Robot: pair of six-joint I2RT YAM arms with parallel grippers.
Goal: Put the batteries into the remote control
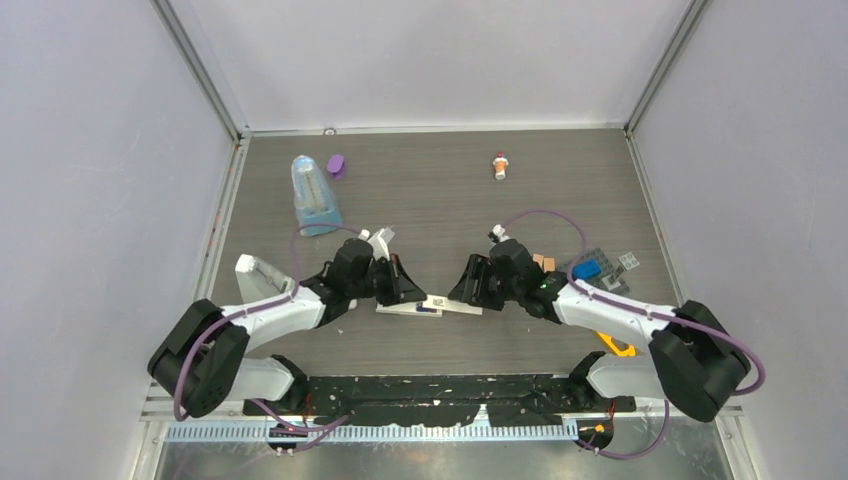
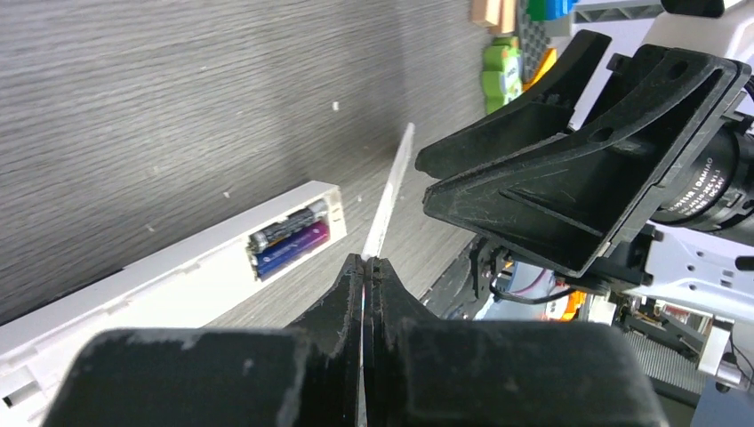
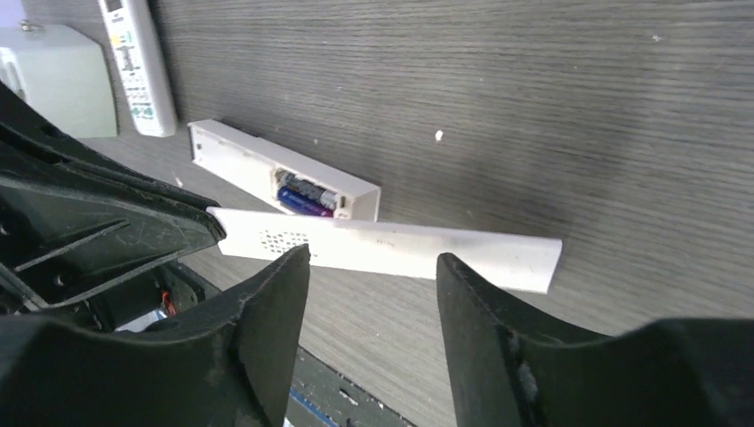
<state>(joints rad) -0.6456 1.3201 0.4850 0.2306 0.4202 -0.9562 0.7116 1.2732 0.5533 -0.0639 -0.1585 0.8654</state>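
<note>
The remote control (image 3: 240,151) lies face down near the front middle of the table, its battery bay open. Two batteries (image 2: 289,242) lie side by side in the bay, one dark with a silvery tip and one purple. My left gripper (image 2: 366,260) is shut on one end of the thin white battery cover (image 3: 400,249), which shows edge-on in the left wrist view. The cover sticks out towards my right gripper (image 3: 369,267), which is open, its fingertips (image 3: 289,271) at the cover's near edge. From above, my left gripper is over the remote control (image 1: 405,309) and my right one is just to the right of it.
A second white handset with rows of buttons (image 3: 133,62) lies beside a pale block (image 3: 53,80) to the left. At the back stand a clear blue container (image 1: 313,195), a purple piece (image 1: 336,165) and a red-and-white bottle (image 1: 500,165). Toy blocks on a grey plate (image 1: 600,270) sit right.
</note>
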